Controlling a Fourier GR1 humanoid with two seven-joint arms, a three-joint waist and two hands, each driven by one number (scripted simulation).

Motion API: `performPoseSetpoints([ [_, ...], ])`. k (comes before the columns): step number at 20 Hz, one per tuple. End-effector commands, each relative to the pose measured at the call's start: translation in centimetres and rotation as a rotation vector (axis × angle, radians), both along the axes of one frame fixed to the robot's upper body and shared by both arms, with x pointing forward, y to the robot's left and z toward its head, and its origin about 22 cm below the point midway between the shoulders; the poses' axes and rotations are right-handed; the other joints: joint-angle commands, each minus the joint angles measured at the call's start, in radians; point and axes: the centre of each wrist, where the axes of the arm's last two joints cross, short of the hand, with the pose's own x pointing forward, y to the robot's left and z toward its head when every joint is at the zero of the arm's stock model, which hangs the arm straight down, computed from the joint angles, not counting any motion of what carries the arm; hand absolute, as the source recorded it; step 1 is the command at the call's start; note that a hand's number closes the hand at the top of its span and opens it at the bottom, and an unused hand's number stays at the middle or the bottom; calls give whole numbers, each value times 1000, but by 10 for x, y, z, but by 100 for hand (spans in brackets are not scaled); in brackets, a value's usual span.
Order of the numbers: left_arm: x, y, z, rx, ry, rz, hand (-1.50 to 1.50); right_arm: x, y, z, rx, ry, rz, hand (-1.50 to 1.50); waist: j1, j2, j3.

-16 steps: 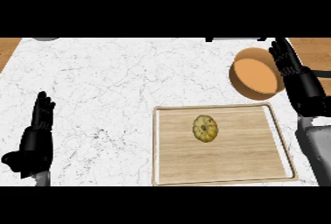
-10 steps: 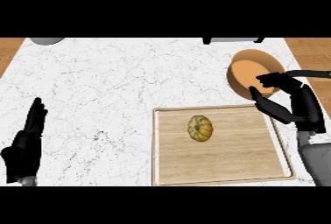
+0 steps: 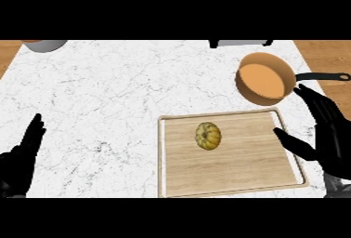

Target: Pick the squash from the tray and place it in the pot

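Squash (image 3: 208, 135) — small, ribbed, yellow-green; lies on the tray (image 3: 179, 183), a little above its middle, free on all sides, touched by nothing.

Tray — pale wood with a raised rim, on the marble counter (image 3: 116, 93).

Pot (image 3: 264, 79) — copper-coloured, empty as far as can be seen, black handle pointing right; stands just beyond the tray's far right corner.

Right hand (image 3: 328, 139) — over the tray's right edge, fingers straight and spread, thumb (image 3: 293, 143) reaching inward over the wood; holds nothing. The squash lies to its left, well apart from the thumb, with bare wood between.

Left hand (image 3: 24, 160) — low at the view's left edge, fingers up and together; resting.

Step in hand, as judged: the reach to the squash, grasp not yet made. To do it well — bring the right hand leftward and down with thumb and fingers kept apart, straddle the squash across its narrow width, close only once both sides are bracketed. The ribbed, rounded body may roll if nudged from one side.
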Motion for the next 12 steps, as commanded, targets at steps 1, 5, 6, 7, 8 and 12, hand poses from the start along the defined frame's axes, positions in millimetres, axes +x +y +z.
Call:
performPoseSetpoints([
  [1,9,9,14,7,14,-31,0,-42,37,-5,-67,-25,-26,-150,6,3,2],
  [5,15,-1,15,6,17,-45,0,-55,71,4,-145,144,-118,-150,31,10,2],
  [6,10,-4,10,2,6,-72,0,-52,83,13,-179,169,-122,-150,47,10,1],
  [7,19,-5,23,11,5,-69,0,-54,88,21,-178,202,-164,-150,49,12,3],
  [8,21,-3,16,9,0,-57,0,-53,106,26,-177,229,-167,-150,54,15,1],
  [12,20,2,24,-1,7,-97,0,-38,149,35,-265,413,-225,-150,92,20,2],
])
